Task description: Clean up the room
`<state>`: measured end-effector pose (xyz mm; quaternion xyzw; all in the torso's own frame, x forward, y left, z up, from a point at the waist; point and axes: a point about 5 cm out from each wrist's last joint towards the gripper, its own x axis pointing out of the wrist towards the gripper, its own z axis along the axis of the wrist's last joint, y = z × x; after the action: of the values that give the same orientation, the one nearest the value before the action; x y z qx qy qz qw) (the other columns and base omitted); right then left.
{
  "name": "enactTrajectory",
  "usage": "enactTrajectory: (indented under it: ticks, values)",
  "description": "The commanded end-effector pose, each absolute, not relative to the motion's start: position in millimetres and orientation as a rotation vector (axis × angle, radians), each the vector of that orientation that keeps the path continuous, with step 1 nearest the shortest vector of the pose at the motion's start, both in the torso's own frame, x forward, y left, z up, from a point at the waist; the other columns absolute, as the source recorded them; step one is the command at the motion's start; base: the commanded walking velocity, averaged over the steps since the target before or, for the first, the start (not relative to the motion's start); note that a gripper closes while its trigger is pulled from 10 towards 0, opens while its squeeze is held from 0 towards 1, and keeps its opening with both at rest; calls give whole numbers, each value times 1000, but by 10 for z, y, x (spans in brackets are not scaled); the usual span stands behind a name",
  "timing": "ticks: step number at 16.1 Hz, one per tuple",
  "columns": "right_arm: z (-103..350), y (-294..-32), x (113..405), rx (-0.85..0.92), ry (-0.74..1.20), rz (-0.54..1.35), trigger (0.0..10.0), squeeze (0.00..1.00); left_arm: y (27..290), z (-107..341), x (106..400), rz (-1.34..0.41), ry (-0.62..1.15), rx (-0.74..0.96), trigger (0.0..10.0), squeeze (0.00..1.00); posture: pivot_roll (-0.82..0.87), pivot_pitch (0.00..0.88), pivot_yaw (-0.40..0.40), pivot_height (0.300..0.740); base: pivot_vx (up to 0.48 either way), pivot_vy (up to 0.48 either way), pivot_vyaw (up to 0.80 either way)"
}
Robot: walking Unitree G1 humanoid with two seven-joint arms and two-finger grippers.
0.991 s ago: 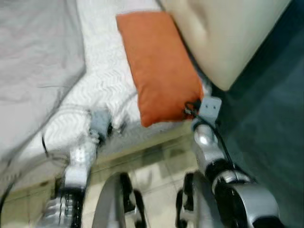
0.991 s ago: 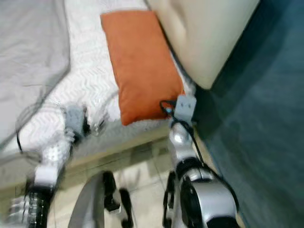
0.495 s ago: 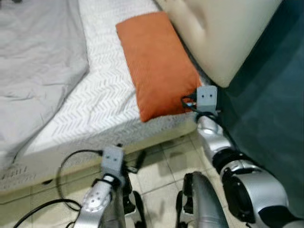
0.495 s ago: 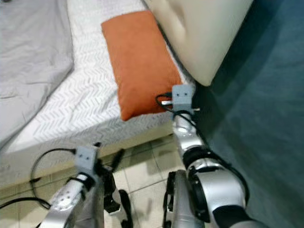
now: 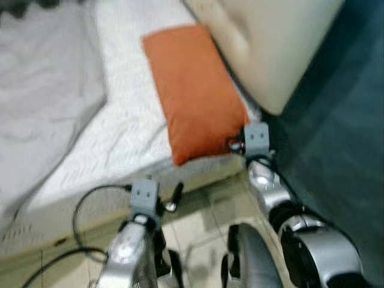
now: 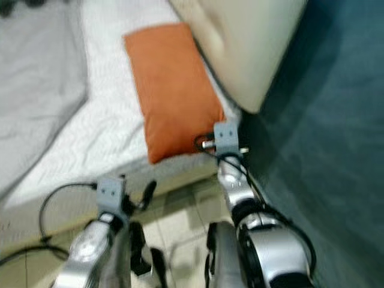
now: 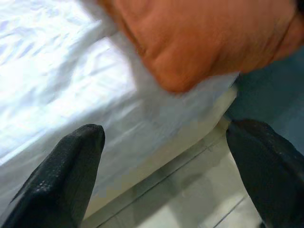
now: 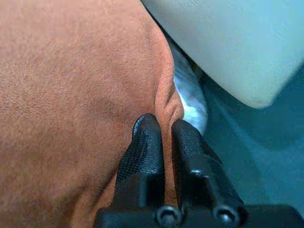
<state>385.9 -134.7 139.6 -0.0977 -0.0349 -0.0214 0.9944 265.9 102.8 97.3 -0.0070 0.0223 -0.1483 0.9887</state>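
While right gripper (image 8: 160, 130) pinches orange pillow (image 5: 195, 93) corner, it should lift slowly; left gripper (image 7: 166, 137) hangs spread, empty.

A low bed (image 5: 120, 129) with white chevron-patterned sheet and cream padded headboard (image 5: 273, 42) stands on pale floor tiles (image 5: 204, 219) beside a dark teal wall (image 5: 342, 132).

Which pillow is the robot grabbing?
Look at the bed with its white zigzag sheet. Near the cream headboard lies a long orange pillow, the one bright thing there. The right pincer pinches its corner beside the teal wall.
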Motion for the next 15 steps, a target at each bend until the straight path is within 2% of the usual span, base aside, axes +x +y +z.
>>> enactTrajectory:
  ticks: [1, 8, 11, 15]
  values:
    - [1332, -1343, 3834, -188, -48, -49, 10000, 0, 1077, 926, 2658, -282, 76, 1, 10000, 0, -16, 317, 26, 615, 480, 0, 0]
    - [1348, -1330, 3841, -181, -51, -42, 10000, 0, 1096, 968, 2686, -279, 62, -2, 10000, 0, -12, 320, 25, 615, 480, 0, 0]
    - [1524, -1381, 3921, -167, -81, -91, 10000, 0, 1100, 990, 2703, -283, 50, 44, 10000, 0, -10, 320, 26, 615, 480, 0, 0]
    - [1892, -1472, 4059, -172, -142, -139, 10000, 0, 1088, 997, 2719, -297, 35, 125, 10000, 0, -1, 309, 23, 615, 0, 0, 0]
